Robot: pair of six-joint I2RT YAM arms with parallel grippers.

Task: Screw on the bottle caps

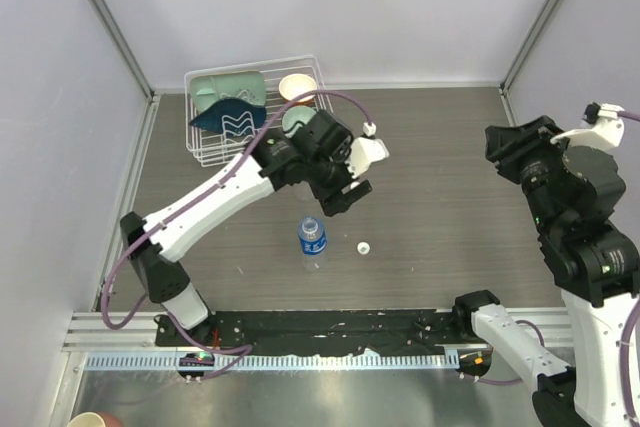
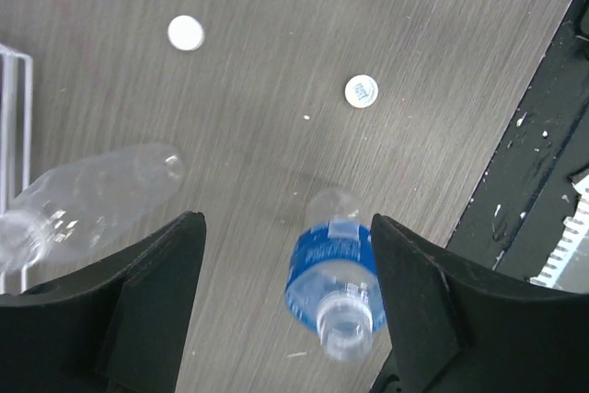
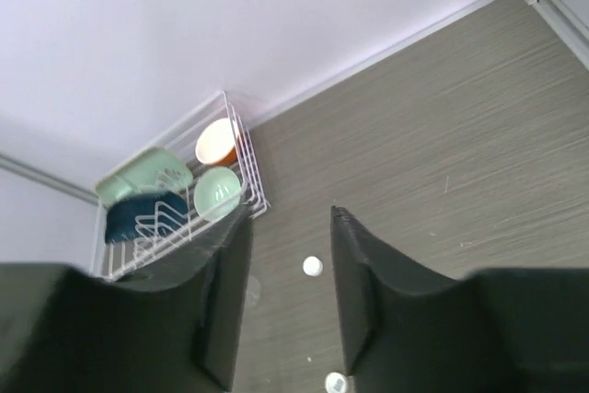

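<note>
Hovering above the upright blue-label bottle (image 2: 333, 269), the left gripper (image 2: 287, 236) is spread, pinching nothing; right gripper (image 3: 290, 264) parted, empty too. Both bottle caps (image 2: 362, 91) lie loose on the table (image 2: 276, 144); a descending finger could clip that light bottle and topple it

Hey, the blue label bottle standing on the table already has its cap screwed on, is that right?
No. The blue label bottle stands on the table, but its neck is open with no cap on it. The left wrist view shows that, with a white cap and a second cap lying loose nearby.
</note>
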